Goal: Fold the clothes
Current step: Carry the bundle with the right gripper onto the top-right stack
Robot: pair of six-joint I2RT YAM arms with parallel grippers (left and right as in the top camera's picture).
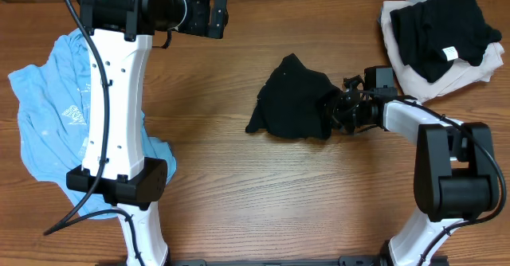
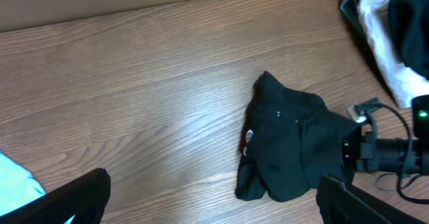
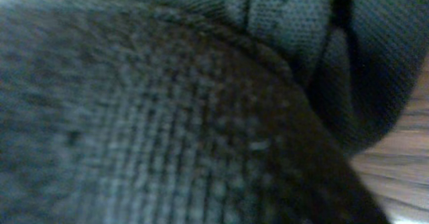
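Mid-table point(image 1: 239, 194), a crumpled black garment point(image 1: 291, 99), bunched into a lump with one pointed corner toward the far edge and another trailing left. Long axis hard to call on such a heap, roughly slanting from far to near.

Right hand point(image 1: 341, 111) pressed into the lump's right edge, touching it, forearm stretched low across the table from the right. Working end buried in cloth, and the right wrist view filled with dark knit weave and a sliver of wood. Impossible to tell whether clamped on the fabric or merely pushed against it.

Left hand point(image 1: 209, 15) well apart, raised near the far edge, up and to the left of the garment, spread wide and holding nothing. Clearly nearer: the right arm.

Light-blue T-shirt point(image 1: 44, 115) rumpled at the left edge, partly under the left arm. Stack of clothes point(image 1: 442, 35) at the far right corner, dark piece over pale ones.

Probably needed next: spreading the lump flat, with a pull away from the right hand toward the bare wood on the left.
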